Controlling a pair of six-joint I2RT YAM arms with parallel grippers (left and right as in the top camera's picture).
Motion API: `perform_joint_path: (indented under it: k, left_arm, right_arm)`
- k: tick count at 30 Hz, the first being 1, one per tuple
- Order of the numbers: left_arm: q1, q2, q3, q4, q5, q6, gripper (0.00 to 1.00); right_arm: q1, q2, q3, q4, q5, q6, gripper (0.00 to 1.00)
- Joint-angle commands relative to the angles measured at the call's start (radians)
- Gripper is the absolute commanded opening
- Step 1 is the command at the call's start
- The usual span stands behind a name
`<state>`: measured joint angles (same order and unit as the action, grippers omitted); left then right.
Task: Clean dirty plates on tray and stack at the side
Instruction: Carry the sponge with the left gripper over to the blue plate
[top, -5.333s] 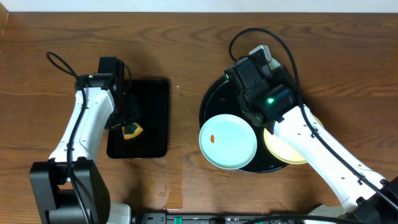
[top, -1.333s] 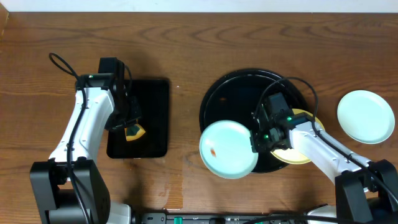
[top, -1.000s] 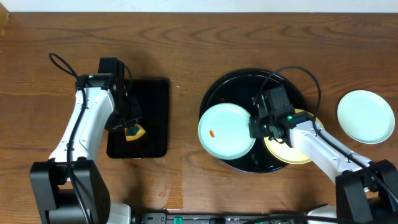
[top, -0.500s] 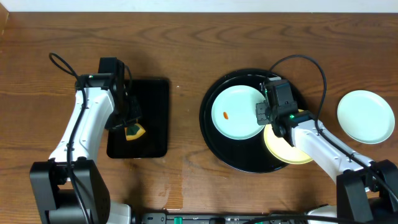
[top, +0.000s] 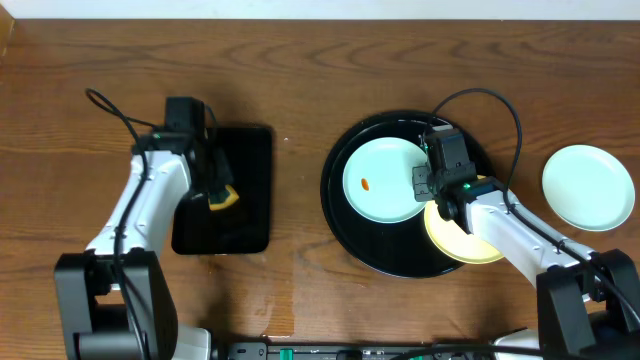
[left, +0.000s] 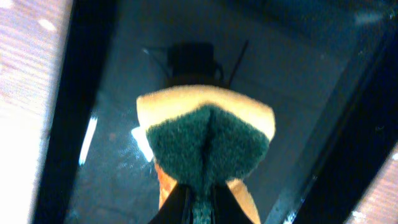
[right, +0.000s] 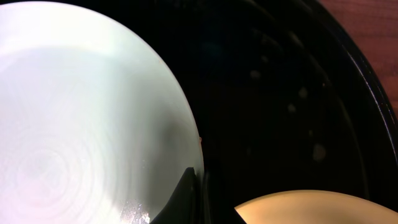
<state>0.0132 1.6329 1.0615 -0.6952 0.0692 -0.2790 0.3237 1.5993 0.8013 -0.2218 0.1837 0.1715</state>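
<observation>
A pale blue plate (top: 382, 180) with an orange smear lies on the round black tray (top: 350, 235). My right gripper (top: 421, 181) is shut on its right rim, which shows in the right wrist view (right: 198, 186) beside the plate (right: 81, 112). A pale yellow plate (top: 455, 240) sits at the tray's right edge, partly under my right arm; its edge shows in the right wrist view (right: 311, 208). A second pale blue plate (top: 588, 187) lies on the table at the right. My left gripper (top: 218, 192) is shut on a yellow and green sponge (left: 205, 140) over the rectangular tray.
A smaller rectangular black tray (top: 240, 225) lies at the left under my left gripper; its glossy floor (left: 112, 155) reflects the sponge. Bare wooden table lies between the two trays and along the far side.
My right gripper has dragged the smeared blue plate from the tray's front left edge up onto its middle. My left gripper has lowered the sponge and shifted a little right.
</observation>
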Motion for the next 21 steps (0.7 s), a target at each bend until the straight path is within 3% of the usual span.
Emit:
perform_joint_path:
  k: [1,8,14,21]
  left_arm:
    - [-0.021,-0.011,-0.098,0.097,-0.002,0.017,0.08]
    - [-0.026,0.007,-0.212,0.208,-0.001,0.017,0.08]
    - [-0.026,0.132,-0.231,0.237,0.002,-0.021,0.08]
    - [-0.026,0.159,-0.188,0.179,0.058,-0.035,0.07]
  right_arm:
    - [-0.003,0.008,0.015,0.002,0.029,0.0,0.01]
    - [-0.002,0.008,0.015,0.002,0.029,0.0,0.01]
    - [-0.002,0.008,0.015,0.001,0.029,0.0,0.01]
    - [-0.002,0.008,0.015,0.002,0.029,0.0,0.01]
